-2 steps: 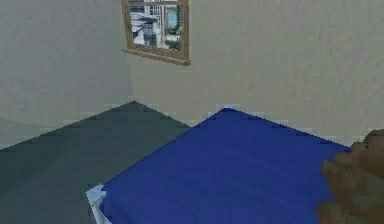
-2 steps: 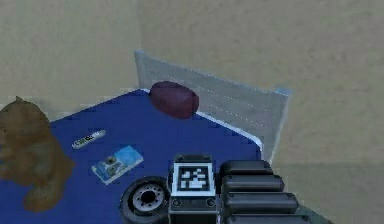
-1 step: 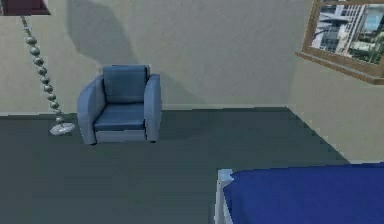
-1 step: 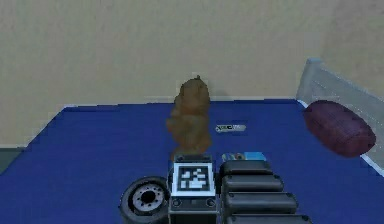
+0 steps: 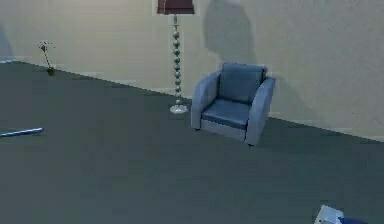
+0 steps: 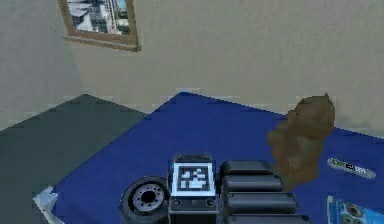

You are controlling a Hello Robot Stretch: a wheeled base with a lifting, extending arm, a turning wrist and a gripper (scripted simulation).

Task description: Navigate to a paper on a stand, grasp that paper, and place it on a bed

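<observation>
In the forward view a cream wall (image 5: pixel 100 40) meets a dark grey floor (image 5: pixel 120 170). A blue armchair (image 5: pixel 234 103) stands against the wall, turned somewhat toward the view's left. Just left of it rises a lamp (image 5: pixel 177 60) with a beaded pole and a dark red shade. In the arm side view a framed window sits near a corner of the room, and a bed (image 6: pixel 200 125) with a deep blue cover runs along the far wall.

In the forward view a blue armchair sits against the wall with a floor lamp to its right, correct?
No. The forward view shows the floor lamp to the left of the blue armchair, not its right. The armchair does sit against the wall.
</observation>
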